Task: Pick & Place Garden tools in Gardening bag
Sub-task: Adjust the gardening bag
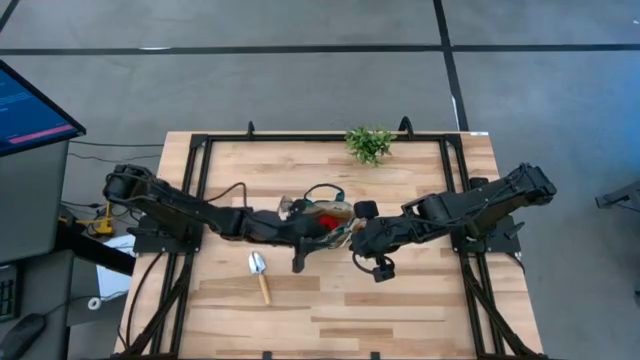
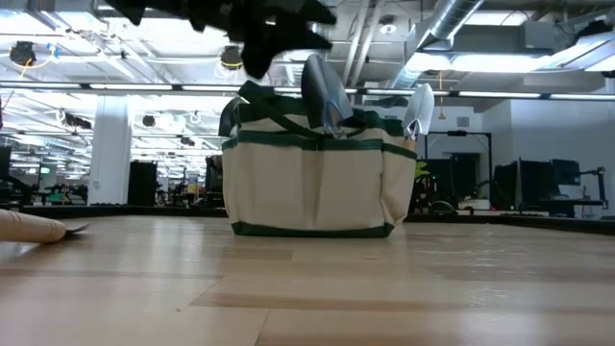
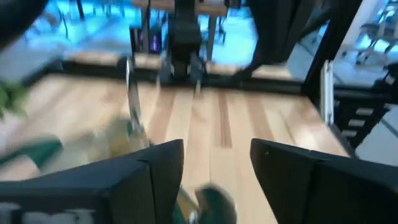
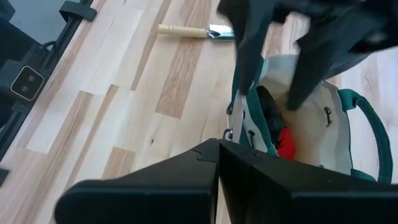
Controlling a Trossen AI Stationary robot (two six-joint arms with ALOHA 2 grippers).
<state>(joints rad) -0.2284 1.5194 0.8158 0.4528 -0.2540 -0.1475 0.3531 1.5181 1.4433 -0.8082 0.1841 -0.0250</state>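
The gardening bag (image 1: 338, 212) (image 2: 317, 183) stands upright at the table's middle. Two trowels stick out of it blade up (image 2: 322, 91) (image 2: 420, 108). A red item (image 4: 286, 142) and a dark tool (image 4: 267, 106) lie inside. One more trowel (image 1: 260, 275) (image 4: 193, 31) lies flat on the table, nearer the front and to the bag's left. My left gripper (image 3: 216, 168) (image 4: 277, 68) hangs open just above the bag's mouth, holding nothing. My right gripper (image 4: 217, 152) (image 1: 353, 238) is shut at the bag's right rim. My right gripper's shut fingertips come slanting down from the table's right, close to the bag's green-trimmed rim (image 4: 239, 127). The fingers themselves hide the spot, so whether they touch the rim cannot be told.
A leafy green plant sprig (image 1: 368, 143) lies near the table's far edge. A black metal frame (image 1: 205, 150) runs along the far, left and right sides. Bare wood stretches across the table's front.
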